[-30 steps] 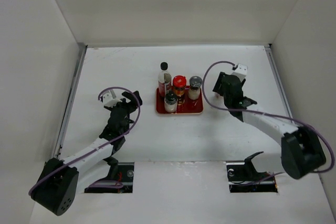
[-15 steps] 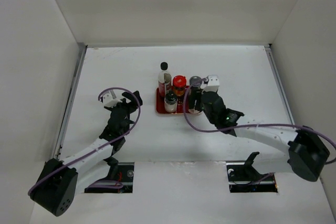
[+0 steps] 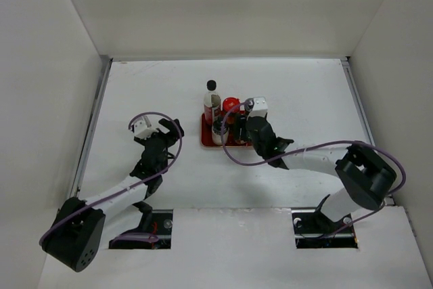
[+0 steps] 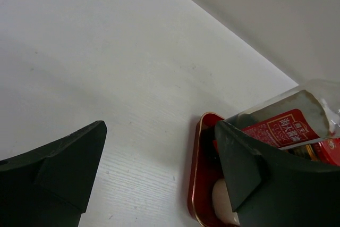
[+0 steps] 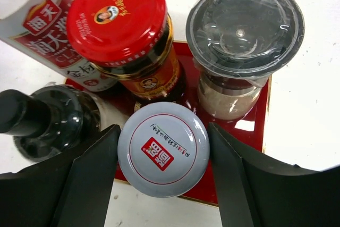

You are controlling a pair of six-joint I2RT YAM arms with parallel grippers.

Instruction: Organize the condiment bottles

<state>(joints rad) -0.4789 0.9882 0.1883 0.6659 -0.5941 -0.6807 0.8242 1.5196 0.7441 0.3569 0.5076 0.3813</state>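
My right gripper (image 5: 163, 155) is shut on the pinkish-white-lidded jar (image 5: 159, 142), one finger pressed to each side of its lid, at the front middle of the red tray (image 5: 256, 127). On the tray stand the red-capped jar (image 5: 118, 17), the grey-capped shaker (image 5: 244, 22), the dark-knobbed bottle (image 5: 32, 118) and the tall slim bottle (image 5: 45, 22). In the top view the right gripper (image 3: 240, 126) hides the shaker; the tall bottle (image 3: 212, 99) stands at the tray's back left. My left gripper (image 3: 166, 133) is open and empty, left of the tray (image 4: 195, 184).
The tray (image 3: 206, 141) sits at the middle of the white table. White walls close in the table at the back and on both sides. The right arm's purple cable loops over the table in front of the tray.
My right gripper has swung left from the table's right side to over the tray's front. The left arm has barely moved.
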